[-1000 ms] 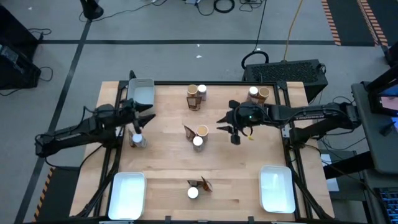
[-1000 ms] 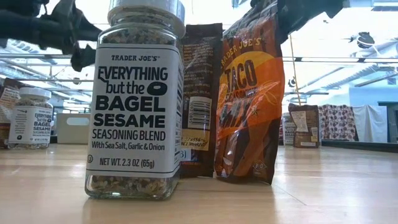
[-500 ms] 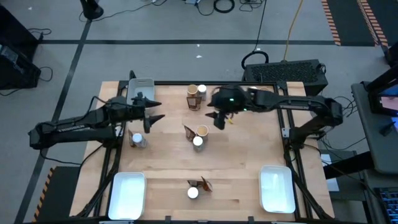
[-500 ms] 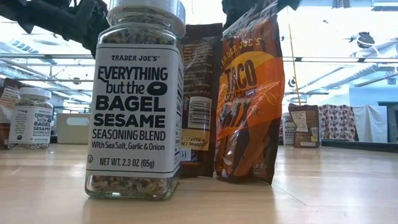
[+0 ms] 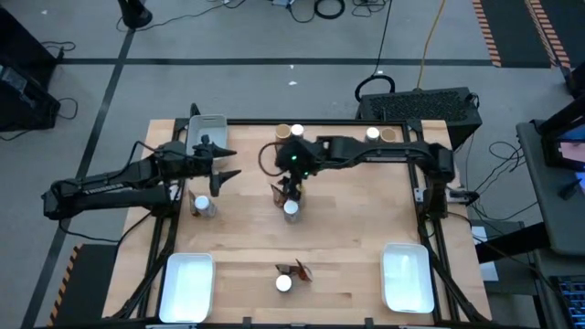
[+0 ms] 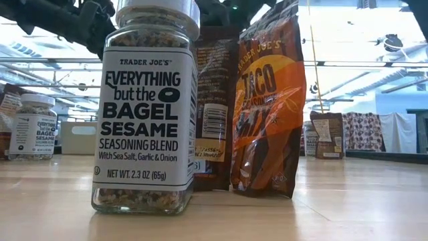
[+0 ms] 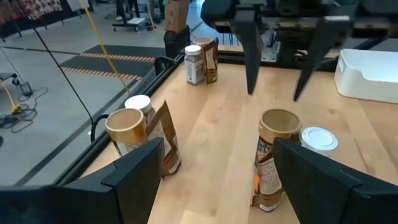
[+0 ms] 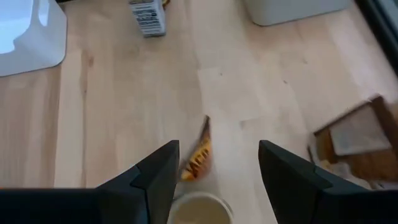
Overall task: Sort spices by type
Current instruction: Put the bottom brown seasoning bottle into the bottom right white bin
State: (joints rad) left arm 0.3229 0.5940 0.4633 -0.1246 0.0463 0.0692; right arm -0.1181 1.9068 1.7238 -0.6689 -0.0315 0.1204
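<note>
At the table's middle a tan-lidded jar [image 7: 278, 134], a white-lidded jar [image 5: 291, 210] and an orange-brown sachet [image 8: 198, 158] stand close together. My right gripper [image 7: 273, 93] hangs open just above the tan-lidded jar, a finger on either side of it, touching nothing. My left gripper [image 5: 228, 163] waits open over the table's left part, above and beyond a white-lidded jar [image 5: 201, 206] with a sachet beside it. The tan lid [image 8: 199, 210] shows between my right fingers.
More spices stand in groups: far middle [image 5: 285, 137], far right [image 5: 377, 135], and near the front edge a white-lidded jar [image 6: 144, 107] with two sachets [image 6: 267, 107]. White trays sit at the near left [image 5: 187, 285], near right [image 5: 407, 277] and far left [image 5: 208, 135].
My right gripper has swept from the table's right half to its middle, arcing toward the far edge, and now hangs over the middle group of spices. My left gripper has turned and shifted a little, then kept still. No spice has moved.
</note>
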